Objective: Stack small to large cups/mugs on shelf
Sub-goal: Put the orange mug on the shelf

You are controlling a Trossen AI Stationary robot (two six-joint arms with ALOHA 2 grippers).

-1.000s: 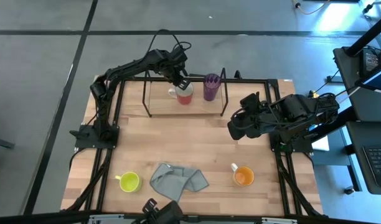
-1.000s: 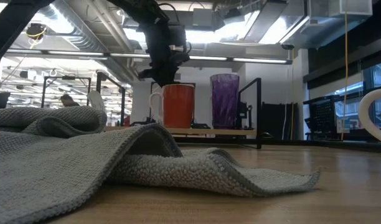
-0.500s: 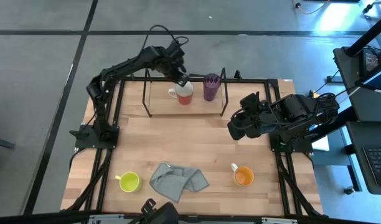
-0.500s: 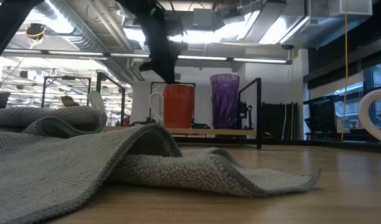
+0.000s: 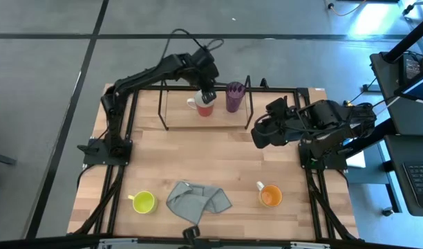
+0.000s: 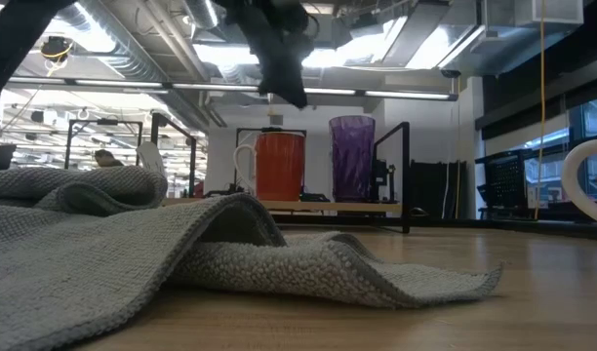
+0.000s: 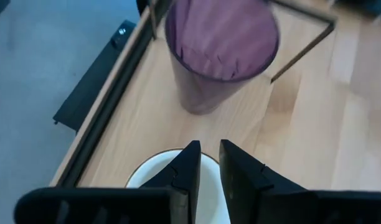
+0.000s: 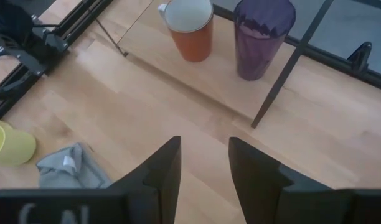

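High view: left gripper (image 5: pixel 210 92), fingers nearly closed and empty, hangs over the red mug.

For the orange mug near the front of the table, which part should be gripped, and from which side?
Likely the rim of the orange mug, from above: it stands upright and open, with bare table around it. Pinch the wall away from the handle, which points toward the shelf.
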